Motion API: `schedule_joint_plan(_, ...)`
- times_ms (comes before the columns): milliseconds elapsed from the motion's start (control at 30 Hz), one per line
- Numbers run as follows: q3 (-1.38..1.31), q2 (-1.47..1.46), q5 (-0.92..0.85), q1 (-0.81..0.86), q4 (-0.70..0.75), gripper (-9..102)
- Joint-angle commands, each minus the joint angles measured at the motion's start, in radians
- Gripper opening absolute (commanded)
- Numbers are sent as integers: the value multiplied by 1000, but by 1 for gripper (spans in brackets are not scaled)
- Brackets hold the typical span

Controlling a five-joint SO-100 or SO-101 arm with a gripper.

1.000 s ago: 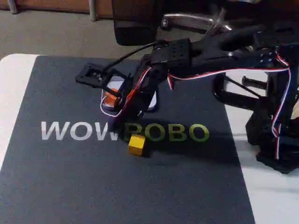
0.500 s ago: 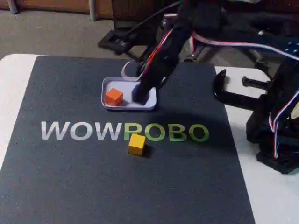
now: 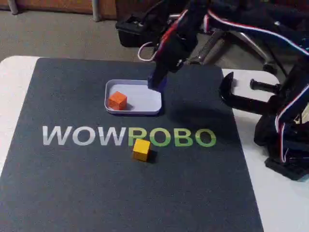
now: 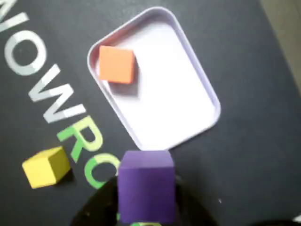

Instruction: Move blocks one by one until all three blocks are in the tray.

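Observation:
The pale tray (image 3: pixel 142 99) lies on the dark mat, and the orange block (image 3: pixel 117 100) sits in its left end. In the wrist view the same orange block (image 4: pixel 116 65) rests in the tray (image 4: pixel 169 89) at its upper left corner. My gripper (image 3: pixel 157 83) hangs over the tray's far right corner, shut on the purple block (image 3: pixel 157 82). Up close, that purple block (image 4: pixel 146 188) is held between the dark fingers at the bottom edge, just off the tray's rim. The yellow block (image 3: pixel 141 149) stands on the mat below the lettering, also seen as the yellow block (image 4: pixel 46 165) at the lower left.
A black clamp (image 3: pixel 231 94) and the arm's base (image 3: pixel 289 140) stand on the white table to the right of the mat. The mat (image 3: pixel 72 193) carries large WOWROBO lettering. Beyond the table are a chair base and floor.
The arm rose from low near the lettering, swung back over the tray with the purple block, and now holds it higher at the tray's far right corner.

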Motion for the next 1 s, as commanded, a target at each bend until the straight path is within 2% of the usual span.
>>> schedule_joint_plan(0, -67, -20, 0, 0, -8, -8)
schedule_joint_plan(133, -74, -38, -14, 5, -14, -7)
schedule_joint_plan(300, -81, -52, -34, 9, -15, 0)
schedule_joint_plan(667, -86, -49, -32, 0, -15, 25)
schedule_joint_plan(833, -86, -48, -38, -6, -15, 29)
schedule_joint_plan(967, -37, -12, -169, -9, -3, 29)
